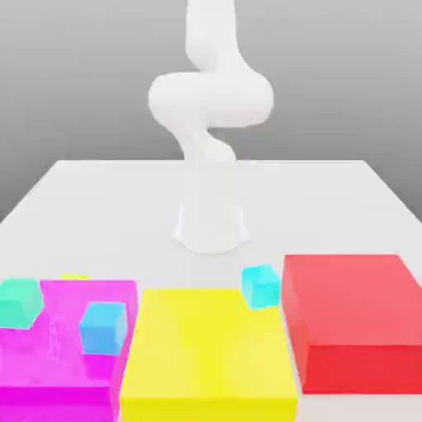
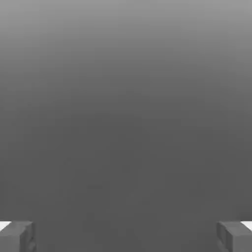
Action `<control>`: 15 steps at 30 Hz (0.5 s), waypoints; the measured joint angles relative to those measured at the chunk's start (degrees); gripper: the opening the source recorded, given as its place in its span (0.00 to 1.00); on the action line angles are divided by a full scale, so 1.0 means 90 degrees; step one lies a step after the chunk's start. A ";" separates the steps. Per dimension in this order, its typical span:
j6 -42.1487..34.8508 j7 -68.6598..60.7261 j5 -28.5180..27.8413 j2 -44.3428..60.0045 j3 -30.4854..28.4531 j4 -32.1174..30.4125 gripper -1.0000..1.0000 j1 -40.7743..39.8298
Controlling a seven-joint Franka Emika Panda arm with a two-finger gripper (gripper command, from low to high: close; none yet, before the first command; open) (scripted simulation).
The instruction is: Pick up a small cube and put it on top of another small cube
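Jaws: spread wide on the gripper (image 2: 126, 236), nothing between them.
Small cube: a lime-yellow sliver (image 1: 75, 277) shows at the far edge of the magenta block (image 1: 58, 363), on the exterior view's left.
Step in hand: reaching; I judge a straight descent from above works best.
Obstacles: teal cube (image 1: 20, 302) and blue cube (image 1: 103, 327) sit close by.
Others: yellow block (image 1: 206, 354), red block (image 1: 354, 321), cyan cube (image 1: 261, 286) between them.
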 joint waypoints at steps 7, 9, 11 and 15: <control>0.1067 -0.1309 -0.0166 0.1511 -0.1328 -0.1117 0.50 -0.0321; 0.1371 -0.1696 -0.0195 0.1945 -0.1697 -0.1434 0.50 -0.0431; 0.1686 -0.2107 -0.0211 0.2401 -0.2064 -0.1759 0.50 -0.0559; 0.2393 -0.3042 -0.0200 0.3447 -0.2840 -0.2455 0.50 -0.0859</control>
